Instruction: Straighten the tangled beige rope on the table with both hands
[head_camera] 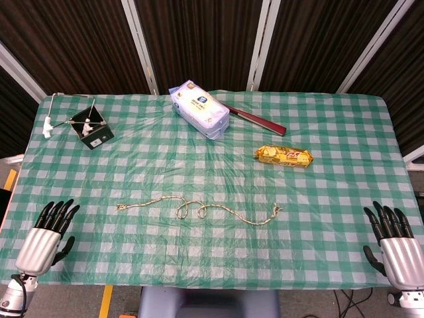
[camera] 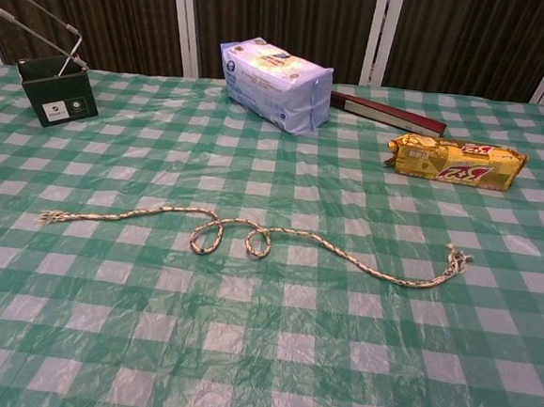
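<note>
My left hand (head_camera: pixel 48 228), black jointed fingers on a ribbed silver metal palm, my right hand (head_camera: pixel 394 238) identical

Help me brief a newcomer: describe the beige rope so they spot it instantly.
On the green-and-white checked tablecloth, look at the near half, between the two black-fingered robot hands. The thin beige rope lies there left to right, alone, with two small loops mid-length and frayed ends.

Print marks the yellow snack packet (camera: pixel 456 162), the white-and-blue tissue pack (camera: pixel 274 83) and the small black box (camera: pixel 58 94), all too blurred to read.
</note>
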`<state>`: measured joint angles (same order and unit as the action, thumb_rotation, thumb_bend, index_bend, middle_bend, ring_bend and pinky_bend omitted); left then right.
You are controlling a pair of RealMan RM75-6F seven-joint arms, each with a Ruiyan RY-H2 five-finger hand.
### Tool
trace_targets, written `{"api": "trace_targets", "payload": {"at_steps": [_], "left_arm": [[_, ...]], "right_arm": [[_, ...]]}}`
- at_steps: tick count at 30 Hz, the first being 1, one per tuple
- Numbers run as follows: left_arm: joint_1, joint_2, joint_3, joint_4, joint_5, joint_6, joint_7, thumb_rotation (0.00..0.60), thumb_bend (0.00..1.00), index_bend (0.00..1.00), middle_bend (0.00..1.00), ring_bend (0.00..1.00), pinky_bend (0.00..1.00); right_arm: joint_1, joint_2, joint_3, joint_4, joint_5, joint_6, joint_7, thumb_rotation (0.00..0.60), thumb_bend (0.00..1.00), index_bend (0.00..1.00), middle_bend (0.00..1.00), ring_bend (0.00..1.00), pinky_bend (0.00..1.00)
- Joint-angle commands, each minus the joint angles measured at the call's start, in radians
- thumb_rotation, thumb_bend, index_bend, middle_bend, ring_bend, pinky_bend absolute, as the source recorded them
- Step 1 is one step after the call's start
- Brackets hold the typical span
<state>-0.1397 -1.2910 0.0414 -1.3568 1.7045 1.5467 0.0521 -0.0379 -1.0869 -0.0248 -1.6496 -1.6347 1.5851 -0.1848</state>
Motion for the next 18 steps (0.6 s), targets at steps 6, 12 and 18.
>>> {"api": "trace_targets", "payload": {"at_steps": [6,12,18], "left_arm": [[-0.024,-0.027,0.008,-0.001,0.021,-0.034,0.017,0.600,0.47,0.00,0.00,0.00,0.05],[-0.116,-0.100,-0.022,-0.009,-0.024,-0.206,0.096,0.600,0.46,0.00,0.00,0.00,0.05],[-0.197,-0.200,-0.067,0.039,-0.092,-0.338,0.134,0.600,0.47,0.14,0.00,0.00,0.05]], "right_arm": [[-0.010,-0.001,0.002,-0.004,-0.012,0.024,0.002,0.600,0.42,0.00,0.00,0.00,0.00],[0.003,-0.014,0.009,-0.001,0.000,-0.004,-0.014,0.600,0.42,0.00,0.00,0.00,0.00],[0.016,-0.030,0.017,-0.002,0.023,-0.037,-0.049,0.600,0.41,0.00,0.00,0.00,0.00]]}}
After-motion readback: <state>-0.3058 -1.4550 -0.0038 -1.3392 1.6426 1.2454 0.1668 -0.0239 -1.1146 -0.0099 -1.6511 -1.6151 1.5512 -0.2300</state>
